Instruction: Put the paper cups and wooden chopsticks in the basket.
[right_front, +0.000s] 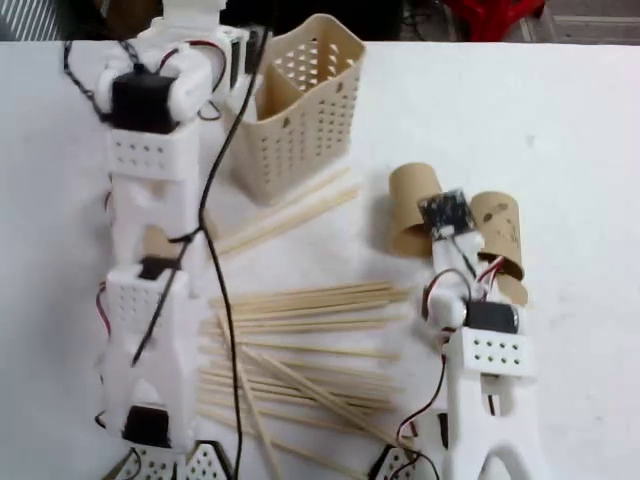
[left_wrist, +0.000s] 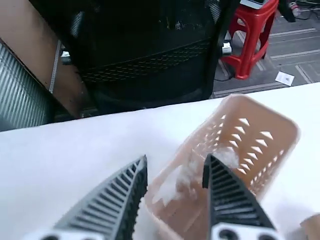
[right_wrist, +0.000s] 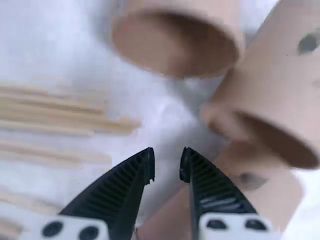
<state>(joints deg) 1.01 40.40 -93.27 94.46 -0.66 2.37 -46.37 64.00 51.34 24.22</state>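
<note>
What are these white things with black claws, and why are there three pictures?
They are two small robot arms on a white table. One picture looks down from above. The other two come from a camera on each arm's wrist. The left gripper is open, close to the basket. The right gripper is a little open, near paper cups lying on their sides. Wooden chopsticks lie scattered between the arms. Neither claw holds anything.

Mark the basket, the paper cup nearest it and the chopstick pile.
basket (right_front: 300, 140), high view, perforated front wall.
paper cup nearest the basket (right_front: 410, 200), high view, its side wall.
chopstick pile (right_front: 310, 302), high view, upper bundle.
</note>
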